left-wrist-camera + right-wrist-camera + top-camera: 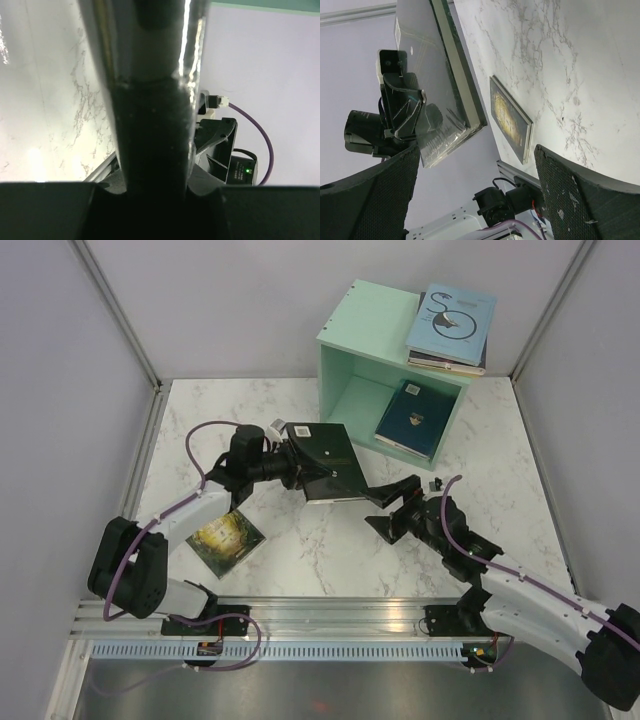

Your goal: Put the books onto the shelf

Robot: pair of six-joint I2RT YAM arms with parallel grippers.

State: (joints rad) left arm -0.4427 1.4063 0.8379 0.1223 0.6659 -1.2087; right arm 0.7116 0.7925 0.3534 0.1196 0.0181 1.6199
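My left gripper (297,466) is shut on a black book (328,460) and holds it tilted above the table, left of the shelf (375,330). In the left wrist view that black book (150,115) fills the middle, clamped edge-on by the left gripper (155,200). My right gripper (386,512) stands open and empty just right of the black book. From the right wrist, the open right gripper (477,195) faces the black book (440,85). A green-gold book (226,537) (510,117) lies flat on the table. A navy book (412,418) lies flat inside the shelf. A light blue swirl book (452,325) tops a small stack on the shelf.
The marble table (300,550) is walled by grey panels at left, back and right. A metal rail (300,625) with both arm bases runs along the near edge. The shelf stands at the back right with its open face toward the arms.
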